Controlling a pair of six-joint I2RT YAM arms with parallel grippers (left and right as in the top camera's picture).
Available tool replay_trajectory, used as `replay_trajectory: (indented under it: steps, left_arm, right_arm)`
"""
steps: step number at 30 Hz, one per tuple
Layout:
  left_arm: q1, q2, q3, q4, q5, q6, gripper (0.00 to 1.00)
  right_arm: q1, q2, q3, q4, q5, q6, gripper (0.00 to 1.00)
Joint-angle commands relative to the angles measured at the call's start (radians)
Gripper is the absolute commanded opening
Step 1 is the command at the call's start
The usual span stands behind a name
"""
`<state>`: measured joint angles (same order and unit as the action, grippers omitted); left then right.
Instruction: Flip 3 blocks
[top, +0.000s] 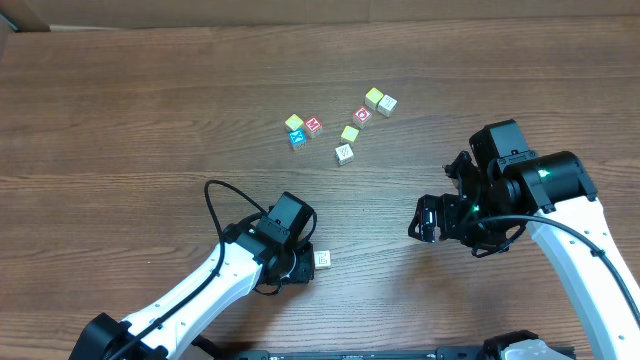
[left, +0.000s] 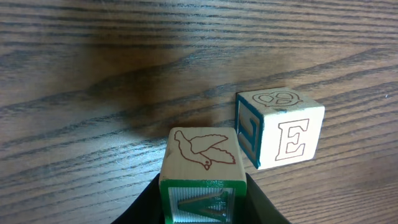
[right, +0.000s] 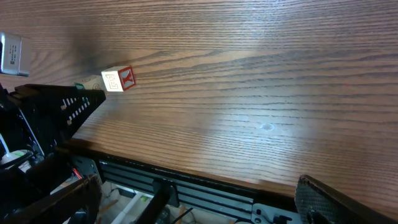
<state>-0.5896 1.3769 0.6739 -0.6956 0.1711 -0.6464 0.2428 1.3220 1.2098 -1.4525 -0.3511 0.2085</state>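
My left gripper (top: 300, 265) is near the table's front edge, shut on the green block (left: 200, 200). This block has a green-framed pale face with a green letter toward the camera and a bird drawing on top. It rests on the wood, and the arm hides it in the overhead view. A pale block (top: 322, 260) (left: 281, 127) marked E, with a blue-edged side, stands just right of it, apart from the fingers. Another pale block (top: 345, 153) lies farther back. My right gripper (top: 430, 220) (right: 202, 137) hangs open and holds nothing.
A loose cluster of letter cubes lies at the back centre: a yellow-topped cube (top: 294, 122), a red one (top: 313, 125), a blue one (top: 298, 138), a red O cube (top: 363, 114) and a pale cube (top: 387, 104). The table's front edge (right: 205, 177) runs nearer me than the right gripper.
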Motion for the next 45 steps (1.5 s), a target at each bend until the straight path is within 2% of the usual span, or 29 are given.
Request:
replay_trajectory:
  steps: [1, 11, 37, 45]
  left_arm:
    - [-0.006, 0.003, -0.004, 0.008, -0.030, 0.023, 0.25]
    - [-0.006, 0.003, -0.004, 0.071, -0.043, 0.022, 0.28]
    - [-0.006, 0.003, -0.002, 0.063, -0.043, 0.022, 0.30]
    - [-0.004, -0.008, 0.167, -0.048, -0.078, 0.042, 0.28]
  right_arm:
    - [-0.003, -0.011, 0.022, 0.002, -0.002, -0.007, 1.00]
    - [-0.003, -0.011, 0.022, -0.001, -0.002, -0.008, 1.00]
    - [-0.003, -0.011, 0.022, -0.006, -0.002, -0.007, 1.00]
    - [-0.003, -0.011, 0.022, -0.006, -0.002, -0.007, 1.00]
